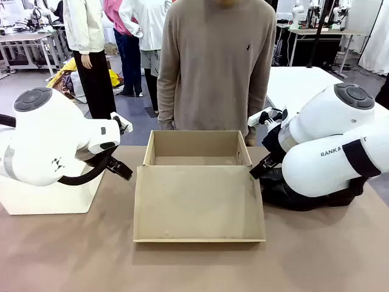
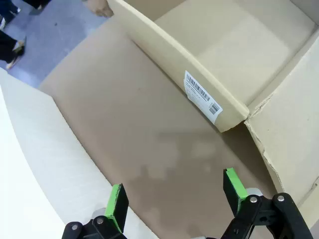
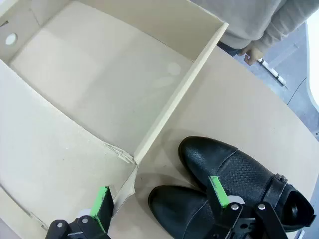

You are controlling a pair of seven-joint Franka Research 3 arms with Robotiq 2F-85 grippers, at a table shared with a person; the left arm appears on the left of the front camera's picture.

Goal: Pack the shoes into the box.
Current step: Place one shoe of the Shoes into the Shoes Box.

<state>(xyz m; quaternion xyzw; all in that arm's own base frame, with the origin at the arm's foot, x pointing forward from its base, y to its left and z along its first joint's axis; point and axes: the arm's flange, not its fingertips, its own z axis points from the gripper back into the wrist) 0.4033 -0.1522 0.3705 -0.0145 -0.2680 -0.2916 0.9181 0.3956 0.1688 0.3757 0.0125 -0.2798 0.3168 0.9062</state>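
The tan box [image 1: 196,148] stands open at the table's middle, its lid flap [image 1: 197,204] lying flat toward me; the inside is bare cardboard. Two glossy black shoes [image 3: 227,167] lie side by side on the table just outside the box's right wall [image 3: 180,103], toes toward it; in the front view they are a dark shape [image 1: 285,190] under my right arm. My right gripper [image 3: 159,197] hangs open over the nearer shoe's toe [image 3: 174,206] and the box's torn corner. My left gripper [image 2: 175,195] is open above bare table beside the box's left wall [image 2: 164,47].
A white bin [image 1: 51,196] sits at the left under my left arm, its wall [image 2: 35,164] close beside the left gripper. A person stands at the far side behind the box, one hand [image 3: 251,50] resting at the table edge. The table's front strip is bare.
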